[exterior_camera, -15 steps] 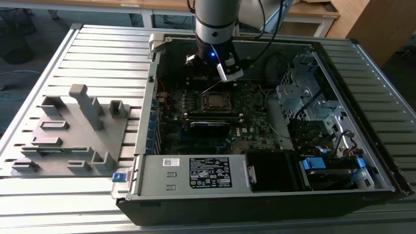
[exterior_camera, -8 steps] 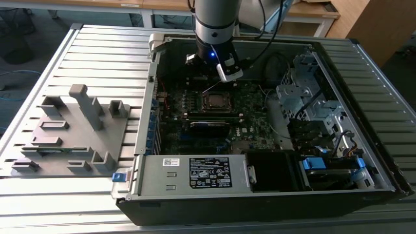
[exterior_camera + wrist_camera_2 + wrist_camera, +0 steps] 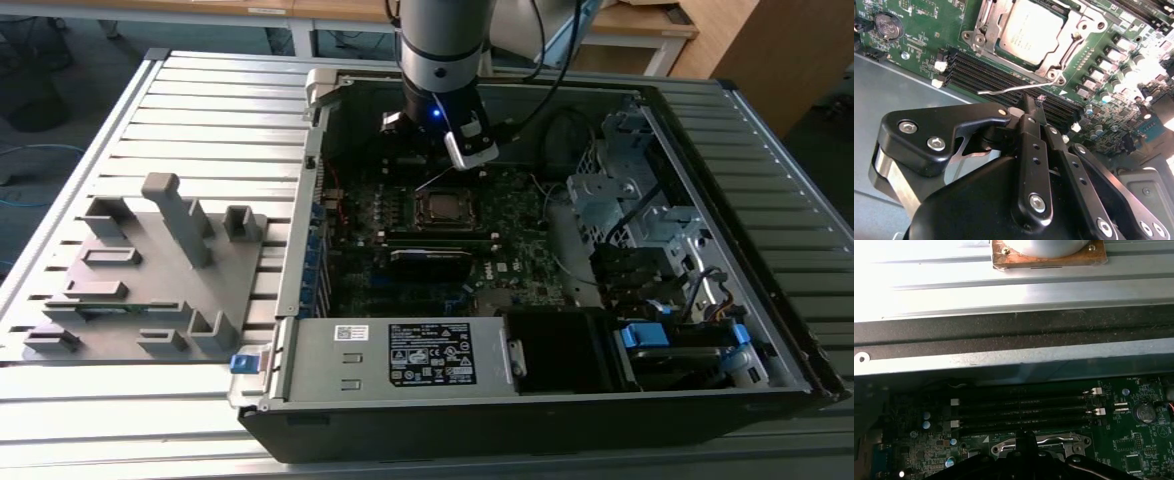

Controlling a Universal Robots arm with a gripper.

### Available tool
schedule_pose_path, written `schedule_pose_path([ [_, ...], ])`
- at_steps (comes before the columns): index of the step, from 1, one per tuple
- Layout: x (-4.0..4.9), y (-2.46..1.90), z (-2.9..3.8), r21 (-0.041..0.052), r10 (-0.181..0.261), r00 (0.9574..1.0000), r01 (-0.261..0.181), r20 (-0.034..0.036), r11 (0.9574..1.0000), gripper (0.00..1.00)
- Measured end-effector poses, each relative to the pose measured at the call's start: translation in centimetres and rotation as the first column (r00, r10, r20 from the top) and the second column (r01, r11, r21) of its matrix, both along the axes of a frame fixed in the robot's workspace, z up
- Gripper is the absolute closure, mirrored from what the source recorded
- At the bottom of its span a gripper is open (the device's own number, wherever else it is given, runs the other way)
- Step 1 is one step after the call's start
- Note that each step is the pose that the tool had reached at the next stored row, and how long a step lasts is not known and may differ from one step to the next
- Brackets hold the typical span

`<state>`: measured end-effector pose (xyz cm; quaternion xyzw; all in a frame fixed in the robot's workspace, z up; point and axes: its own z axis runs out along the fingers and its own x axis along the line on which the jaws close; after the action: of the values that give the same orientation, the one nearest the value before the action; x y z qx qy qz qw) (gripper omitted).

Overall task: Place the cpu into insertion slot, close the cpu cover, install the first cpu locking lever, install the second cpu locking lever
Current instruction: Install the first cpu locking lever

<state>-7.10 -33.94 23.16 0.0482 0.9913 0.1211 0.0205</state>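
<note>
Here, a desk (image 3: 200,110) of ribbed grey metal slats carries an open computer case (image 3: 534,425), which covers most of it up to the edge on the exterior view's right. A grey moulded fixture (image 3: 147,280) lies along the opposite edge. Beyond the far edge stand wooden tables (image 3: 641,25) on a dark floor (image 3: 74,45). Inside the case, the cpu (image 3: 1029,25) sits in the insertion slot (image 3: 418,207) under the lowered cpu cover (image 3: 1074,30). The end effector (image 3: 1027,102) is pressed together, its tip just beside a thin locking lever (image 3: 1004,90).
</note>
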Motion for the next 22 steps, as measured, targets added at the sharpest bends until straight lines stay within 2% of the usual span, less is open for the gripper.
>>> schedule_pose_path([
  [13,-0.01,0.0,-0.29,0.0004,-0.007,1.0,0.007,0.0027,1.0,0.9],
  [17,-0.01,0.0,-0.42,0.0004,-0.059,0.9982,0.059,0.0028,0.9982,0.9],
  [22,0.0,0.0,-0.66,0.0003,-0.124,0.9923,0.124,0.0028,0.9923,0.9],
])
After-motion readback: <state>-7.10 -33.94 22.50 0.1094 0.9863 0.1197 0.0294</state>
